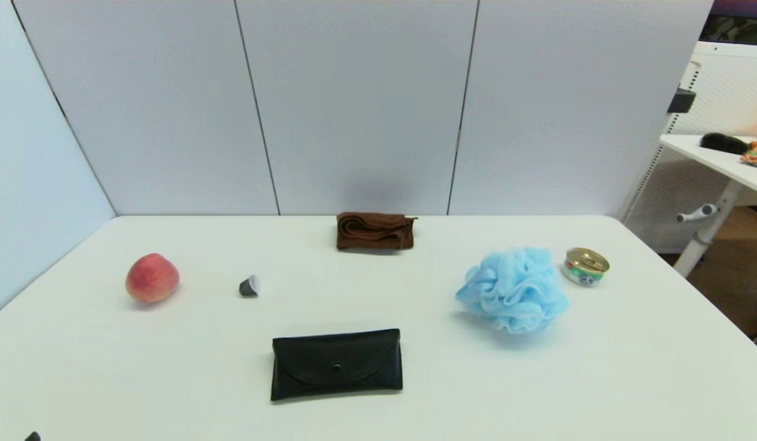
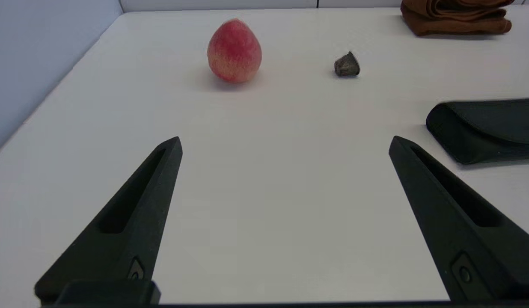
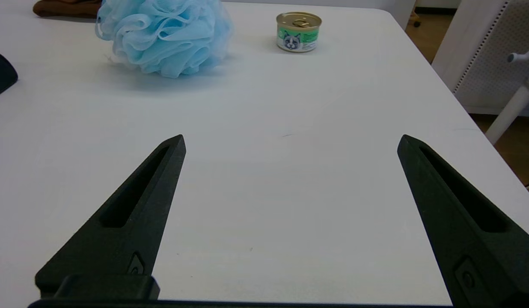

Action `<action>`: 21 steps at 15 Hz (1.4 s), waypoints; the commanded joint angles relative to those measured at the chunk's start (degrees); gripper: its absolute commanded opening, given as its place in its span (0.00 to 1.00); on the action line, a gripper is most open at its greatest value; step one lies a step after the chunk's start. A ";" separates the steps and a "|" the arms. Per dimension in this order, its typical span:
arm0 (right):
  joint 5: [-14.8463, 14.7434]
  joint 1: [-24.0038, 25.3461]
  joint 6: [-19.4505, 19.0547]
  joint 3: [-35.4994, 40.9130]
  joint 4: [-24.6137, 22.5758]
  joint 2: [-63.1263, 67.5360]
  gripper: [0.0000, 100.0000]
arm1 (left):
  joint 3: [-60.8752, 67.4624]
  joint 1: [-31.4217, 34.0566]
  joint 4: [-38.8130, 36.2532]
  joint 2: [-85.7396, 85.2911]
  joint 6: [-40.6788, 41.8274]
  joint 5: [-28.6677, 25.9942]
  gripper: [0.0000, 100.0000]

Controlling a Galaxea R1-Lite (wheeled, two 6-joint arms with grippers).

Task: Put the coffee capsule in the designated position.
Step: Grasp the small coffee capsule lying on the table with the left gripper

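The white surface (image 1: 538,380) fills most of the head view, backed by pale wall panels. On its right half sits a fluffy light-blue bath pouf (image 1: 513,290), the bulkiest item, with a small gold-lidded tin can (image 1: 585,266) just beside it toward the right edge. Near the front centre lies a flat black pouch (image 1: 336,364) with a snap flap. At the back centre rests a folded brown cloth (image 1: 374,231). On the left half stands a red-pink peach (image 1: 152,278), and well apart to its right, between the peach and the pouch but farther back than the pouch, lies the coffee capsule (image 1: 249,286), tipped on its side on bare tabletop with its pale flat end facing right; nothing touches it.

The left pincer (image 2: 285,143) hovers low over the near left part of the surface, its two black fingers spread wide and grasping nothing; the peach and capsule lie well ahead of it. The right pincer (image 3: 291,141) hangs likewise over the near right part, fingers spread wide and released, with the pouf and can far ahead. Only a dark sliver of the left arm shows at the head view's bottom left corner
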 commanded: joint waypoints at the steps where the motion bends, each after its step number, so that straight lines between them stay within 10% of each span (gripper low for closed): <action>1: 0.05 0.01 -0.03 0.00 0.06 0.07 1.00 | -16.96 -4.53 0.69 23.68 2.30 -0.09 1.00; 9: 0.05 0.01 -0.03 0.00 0.06 0.07 1.00 | -21.35 -18.24 -9.77 53.13 -0.95 -4.48 1.00; 21: 0.05 0.01 -0.03 0.00 0.06 0.07 1.00 | -19.77 -20.52 -32.88 78.26 -1.22 2.02 1.00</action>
